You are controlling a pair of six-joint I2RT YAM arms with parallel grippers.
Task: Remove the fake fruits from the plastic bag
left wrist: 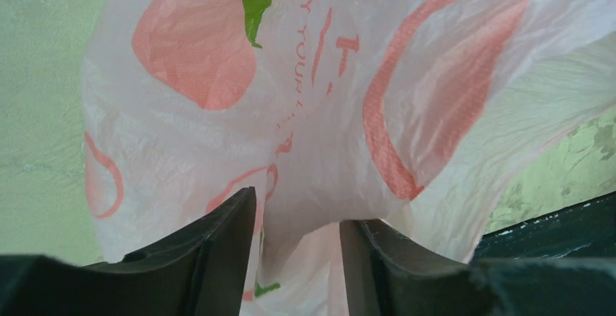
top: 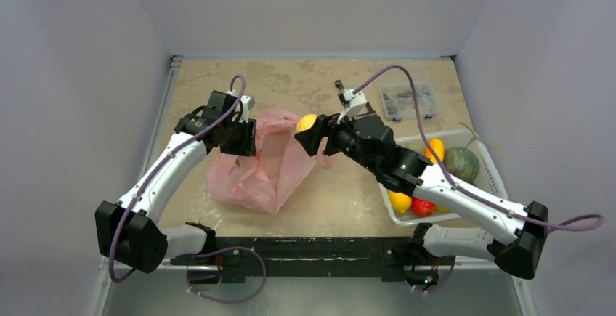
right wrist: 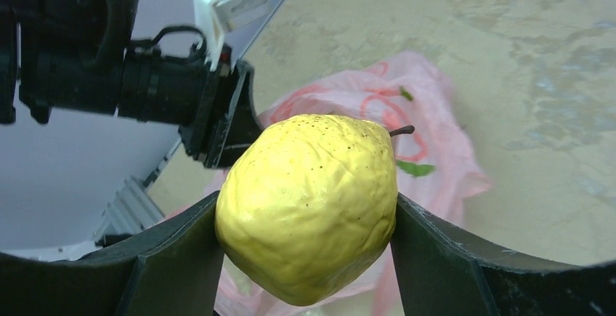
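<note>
Right jaws pinch yellow pear (right wrist: 309,207) between them.

Soft, even overhead light on my top view, faint shadows on the table (top: 341,200), my left wrist feed tinted green, the plastic bag (left wrist: 312,112) glowing through, fingers (left wrist: 211,258) dark and soft up close, right wrist sharp on the yellow fruit (right wrist: 309,207), background softer.

Beige mottled table (top: 349,192): pink plastic bag (top: 247,178) left-centre, white basket (top: 495,176) right, clear box (top: 408,102) far right.
</note>
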